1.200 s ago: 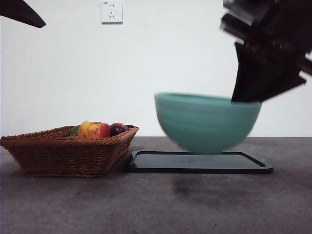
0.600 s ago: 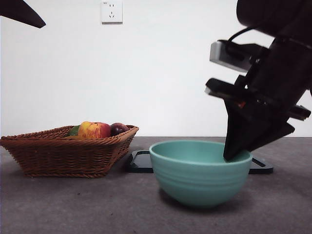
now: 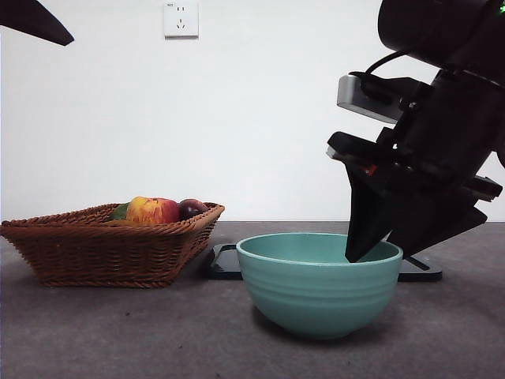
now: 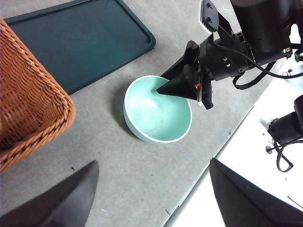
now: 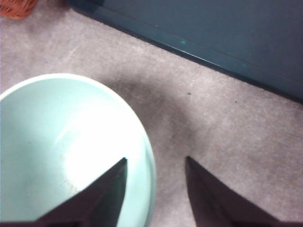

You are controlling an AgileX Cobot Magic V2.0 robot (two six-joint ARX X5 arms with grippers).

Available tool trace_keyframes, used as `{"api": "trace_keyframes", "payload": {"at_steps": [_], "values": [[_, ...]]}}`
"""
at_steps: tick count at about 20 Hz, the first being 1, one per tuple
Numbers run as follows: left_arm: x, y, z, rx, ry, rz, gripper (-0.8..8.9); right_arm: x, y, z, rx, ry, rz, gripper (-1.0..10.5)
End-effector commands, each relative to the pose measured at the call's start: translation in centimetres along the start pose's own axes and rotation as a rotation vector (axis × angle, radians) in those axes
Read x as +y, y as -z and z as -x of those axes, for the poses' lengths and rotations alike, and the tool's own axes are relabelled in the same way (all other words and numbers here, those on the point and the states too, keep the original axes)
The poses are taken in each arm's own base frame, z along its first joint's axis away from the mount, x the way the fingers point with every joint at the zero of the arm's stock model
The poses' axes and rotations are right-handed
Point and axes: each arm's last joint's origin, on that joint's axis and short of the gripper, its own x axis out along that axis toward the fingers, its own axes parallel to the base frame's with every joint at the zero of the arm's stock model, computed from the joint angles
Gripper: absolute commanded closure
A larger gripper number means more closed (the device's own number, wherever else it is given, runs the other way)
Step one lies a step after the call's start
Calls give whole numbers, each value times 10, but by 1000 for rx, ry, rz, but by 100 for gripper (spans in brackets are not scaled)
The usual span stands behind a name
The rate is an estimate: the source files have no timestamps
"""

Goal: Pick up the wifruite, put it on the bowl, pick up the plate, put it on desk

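My right pincer [image 3: 377,251] straddles the bowl's [image 3: 319,290] rim, released, one jaw inside; the bowl sits on the counter [image 3: 118,332]. Lifting crookedly could snag the rim and tip it.

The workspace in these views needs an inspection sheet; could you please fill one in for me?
Surface: grey desk, lightly speckled.
Job's things: teal bowl stands on the desk in front of the black tray; its inside looks empty.
Clutter: wicker basket holding an apple and a plum.
Grippers: right gripper open, jaws astride the bowl's rim; left gripper open, waiting above the desk.
Cables: black cables on the right arm.
Surroundings: white wall, wall socket.
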Motion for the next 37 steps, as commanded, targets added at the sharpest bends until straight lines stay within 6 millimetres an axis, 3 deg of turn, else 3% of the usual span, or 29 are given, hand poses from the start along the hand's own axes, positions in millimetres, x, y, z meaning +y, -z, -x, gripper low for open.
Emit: {"api": "trace_keyframes", "payload": {"at_steps": [1, 5, 9, 12, 16, 21, 32, 33, 35, 36, 37], "values": [[-2, -5, 2, -16, 8, -26, 439, 6, -9, 9, -44, -18, -1, 733], [-2, -5, 2, -16, 8, -25, 439, 14, -23, 44, -133, -43, 10, 733], [-2, -5, 2, -16, 8, -25, 439, 20, -28, 93, -184, -65, 44, 733], [-2, -5, 2, -16, 8, -25, 439, 23, -20, 125, -188, -110, 79, 733], [-2, -5, 2, -16, 8, -25, 439, 23, 1, 153, -153, -228, 96, 733], [-2, -5, 2, -16, 8, -24, 439, 21, 20, 165, -52, -262, 114, 733], [-2, -5, 2, -15, 8, -24, 457, 20, 21, 166, -51, -261, 113, 734], [-2, -5, 2, -15, 8, -24, 535, 20, 21, 166, -51, -261, 113, 738], [-2, -5, 2, -16, 8, -25, 745, 20, 21, 166, -51, -261, 114, 874], [-2, -5, 2, -16, 8, -25, 804, 20, 21, 166, -51, -261, 114, 944], [-2, -5, 2, -16, 8, -25, 805, 20, 21, 166, -51, -261, 114, 941]]}}
